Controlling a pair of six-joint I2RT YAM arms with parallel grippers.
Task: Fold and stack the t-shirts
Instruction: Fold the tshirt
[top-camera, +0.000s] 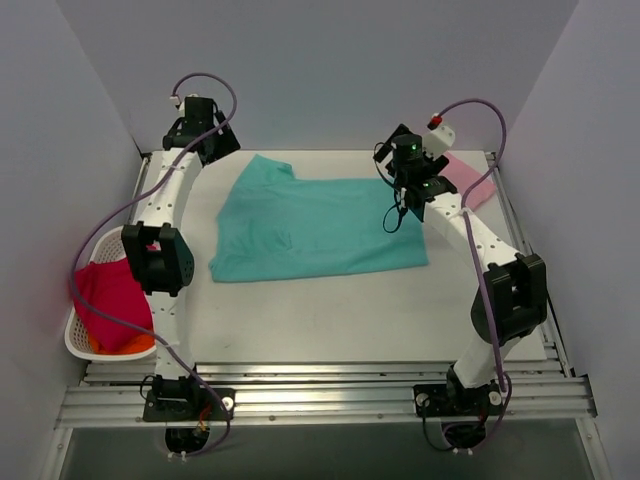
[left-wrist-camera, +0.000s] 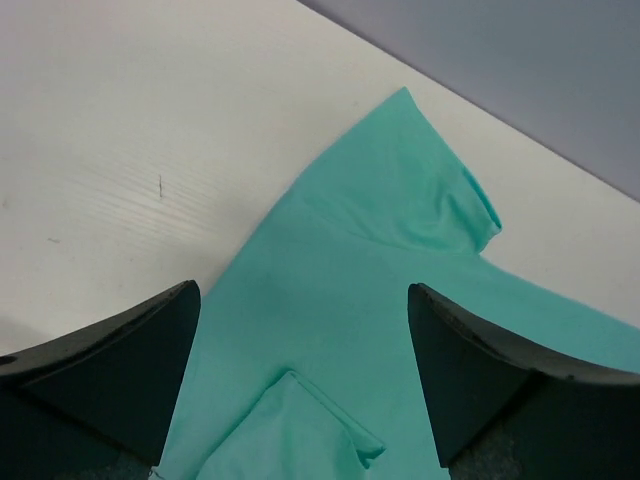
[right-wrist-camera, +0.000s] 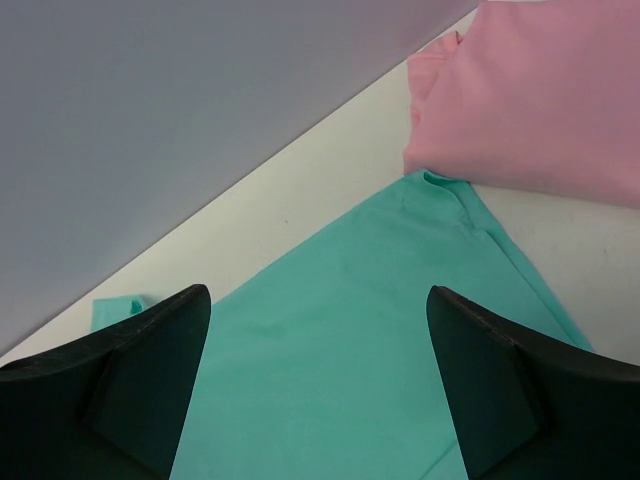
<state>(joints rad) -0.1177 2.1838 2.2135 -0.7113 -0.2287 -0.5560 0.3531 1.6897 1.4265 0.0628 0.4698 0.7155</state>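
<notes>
The teal-green t-shirt (top-camera: 310, 225) lies spread flat on the white table (top-camera: 330, 310), partly folded, with one sleeve pointing to the back left. The pale pink t-shirt (top-camera: 470, 180) lies folded at the back right, touching the teal shirt's corner. My left gripper (top-camera: 222, 143) is open and empty above the teal shirt's back left sleeve (left-wrist-camera: 440, 200); the shirt (left-wrist-camera: 380, 300) lies between its fingers (left-wrist-camera: 130, 370). My right gripper (top-camera: 397, 212) is open and empty above the teal shirt's right end (right-wrist-camera: 340, 360), with the pink shirt (right-wrist-camera: 530, 100) just beyond.
A white lattice basket (top-camera: 85, 340) stands off the table's left edge and holds a magenta cloth (top-camera: 110, 290) over something orange. Grey walls close in the back and both sides. Metal rails run along the near edge.
</notes>
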